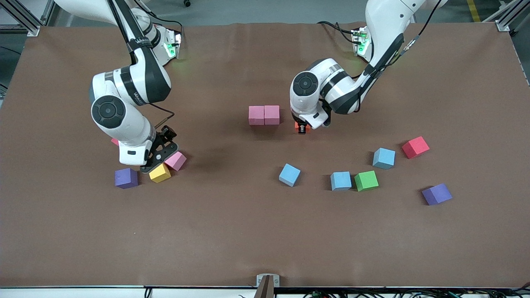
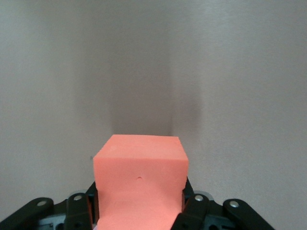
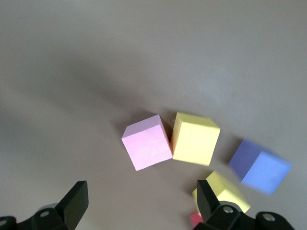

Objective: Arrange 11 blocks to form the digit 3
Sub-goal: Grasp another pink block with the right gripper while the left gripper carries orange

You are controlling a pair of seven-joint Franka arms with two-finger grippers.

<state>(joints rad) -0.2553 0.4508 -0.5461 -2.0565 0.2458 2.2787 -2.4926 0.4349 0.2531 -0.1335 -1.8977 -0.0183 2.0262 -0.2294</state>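
Observation:
Two pink blocks (image 1: 264, 115) lie touching, side by side, mid-table. My left gripper (image 1: 302, 129) is low beside them, toward the left arm's end, shut on an orange block (image 1: 297, 125). In the left wrist view that orange block (image 2: 139, 175) fills the space between the fingers (image 2: 194, 208). My right gripper (image 1: 162, 151) hangs open over a cluster: a pink block (image 1: 176, 160) (image 3: 147, 142), a yellow block (image 1: 160, 173) (image 3: 195, 138) and a purple block (image 1: 126, 178) (image 3: 260, 166). In the right wrist view the right gripper (image 3: 141, 203) holds nothing, and a second yellow block (image 3: 223, 191) lies beside one finger.
Nearer the front camera, toward the left arm's end, lie three light blue blocks (image 1: 290, 174) (image 1: 340, 181) (image 1: 384, 158), a green block (image 1: 366, 180), a red cube (image 1: 415, 147) and another purple block (image 1: 437, 194). A second red cube (image 1: 114, 141) peeks out by the right arm's wrist.

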